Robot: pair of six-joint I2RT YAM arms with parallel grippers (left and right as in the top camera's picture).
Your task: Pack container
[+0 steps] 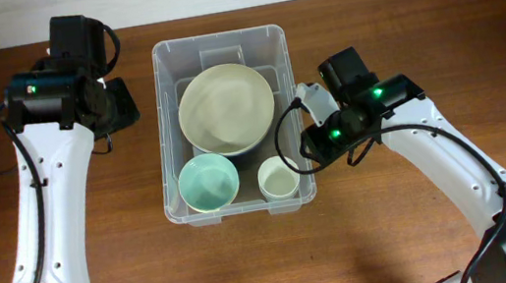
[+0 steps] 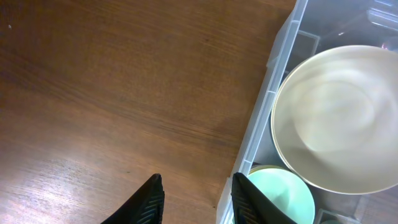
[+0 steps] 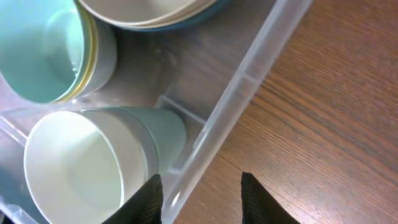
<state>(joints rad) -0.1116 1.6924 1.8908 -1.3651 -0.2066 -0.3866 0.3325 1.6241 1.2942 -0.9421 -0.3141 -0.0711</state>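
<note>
The container [image 1: 169,123] is clear, colourless plastic, holding a cream bowl [image 1: 227,108], a mint-green bowl [image 1: 208,182] and a white cup [image 1: 279,176]. The worktop [image 1: 417,39] is reddish-brown wood with fine dark grain. The left arm [image 1: 47,190] and right arm [image 1: 454,158] are white with black wrists and green lights; the fingers [image 2: 149,202] are black and ridged.

Overhead: looks straight down from well above, taking in the table [image 1: 415,19] and the whole container [image 1: 217,42]. Left wrist: looks down past the left gripper [image 2: 194,200] at the frame's bottom edge, well above the tabletop, with the container wall just beside one finger. Right wrist: sits closer, facing down, with the container rim between the fingers of the right gripper [image 3: 200,199]. Shared by all three: the teal bowl [image 1: 208,182] inside the container.
</note>
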